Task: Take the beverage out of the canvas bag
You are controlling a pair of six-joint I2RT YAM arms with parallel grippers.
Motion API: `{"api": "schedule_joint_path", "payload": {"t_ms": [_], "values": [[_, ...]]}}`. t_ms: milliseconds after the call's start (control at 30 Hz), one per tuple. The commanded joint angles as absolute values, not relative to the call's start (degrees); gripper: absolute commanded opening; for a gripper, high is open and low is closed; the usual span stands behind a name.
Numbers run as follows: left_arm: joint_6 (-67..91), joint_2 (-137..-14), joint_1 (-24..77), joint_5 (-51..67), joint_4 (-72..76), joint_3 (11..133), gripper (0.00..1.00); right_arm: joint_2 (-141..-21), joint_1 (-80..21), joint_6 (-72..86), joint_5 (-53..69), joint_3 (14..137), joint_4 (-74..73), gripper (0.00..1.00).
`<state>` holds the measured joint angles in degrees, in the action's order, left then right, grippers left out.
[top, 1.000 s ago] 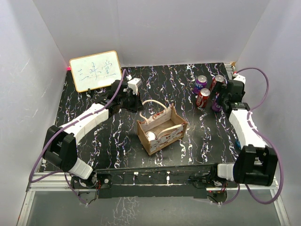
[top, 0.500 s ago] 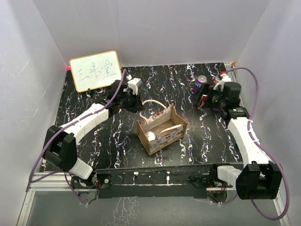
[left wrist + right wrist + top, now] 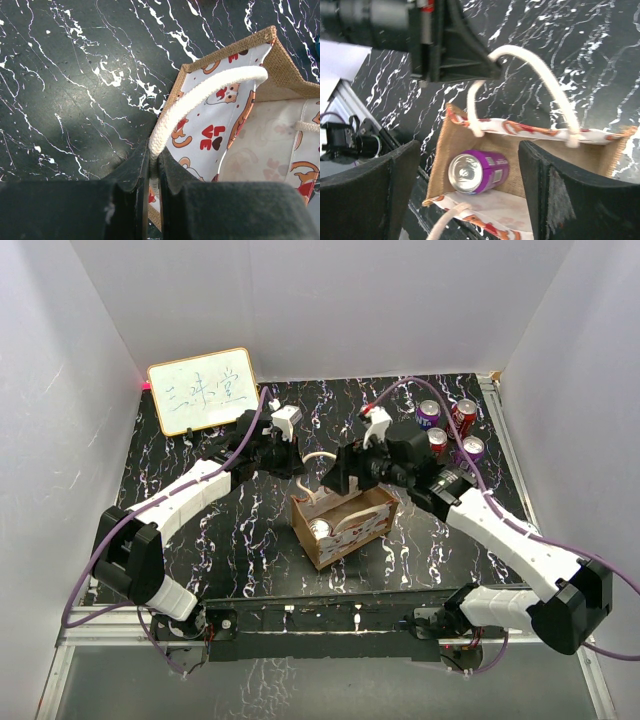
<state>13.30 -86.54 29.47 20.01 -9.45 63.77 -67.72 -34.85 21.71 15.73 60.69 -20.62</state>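
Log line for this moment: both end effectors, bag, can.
left end effector: shut on white handle | right end effector: open, over canvas bag | purple can: lying inside bag | extraction: pending

White arms [image 3: 190, 490], black claws [image 3: 154, 165], purple cables [image 3: 80, 585]

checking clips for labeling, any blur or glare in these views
Top external: evenly lit, the canvas bag sharp. Left wrist: the left gripper up close is soft, the white handle crisp. Right wrist: the right gripper's fingers blur, the purple can has a bright lid glint.
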Motion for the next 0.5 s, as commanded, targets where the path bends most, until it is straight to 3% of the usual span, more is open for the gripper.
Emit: {"api": "schedule_joint_path", "payload": {"t_ms": [0, 300, 467], "values": [[13.4, -85.1, 29.8, 21.4, -9.9, 65.0, 0.00, -68.4, -41.0, 20.2, 10.8, 64.4, -21.5, 0.77], [13.3, -85.0, 29.9, 20.8, -10.1, 65.0, 0.00, -69.6, -48.1, 18.2, 4.6, 58.5, -25.4, 0.51], [13.4, -85.0, 29.9, 21.2, -9.9, 65.0, 0.00, -69.4, -51.6, 18.2, 2.7, 54.8, -25.7, 0.49]]}}
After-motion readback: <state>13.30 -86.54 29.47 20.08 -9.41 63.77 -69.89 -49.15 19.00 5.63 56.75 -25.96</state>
